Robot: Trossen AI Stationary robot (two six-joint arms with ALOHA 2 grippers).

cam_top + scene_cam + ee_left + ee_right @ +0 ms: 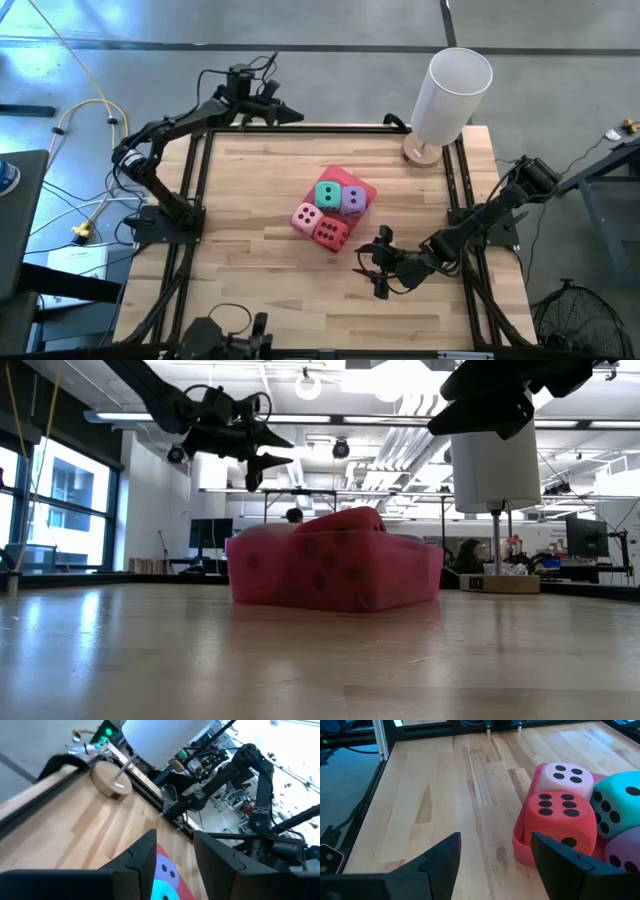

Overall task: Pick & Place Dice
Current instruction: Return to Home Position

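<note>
Four dice sit packed together in the pink tray (366, 188) at the table's middle: teal (327, 194), purple (353, 200), pale pink (306, 217) and red (331, 233). The right wrist view shows the red die (559, 817), the pink die (562, 777), the teal die (617, 802) and the purple die (622, 850) resting in the tray. My right gripper (378, 262) hovers open near the table's right side, just right of and nearer than the tray. My left gripper (295, 116) is raised over the far edge, open, touching nothing.
A lamp with a white cylindrical shade (452, 92) on a round wooden base (422, 151) stands at the far right corner. Black frame rails (190, 180) run along the table's sides. Bare wood lies left of and nearer than the tray.
</note>
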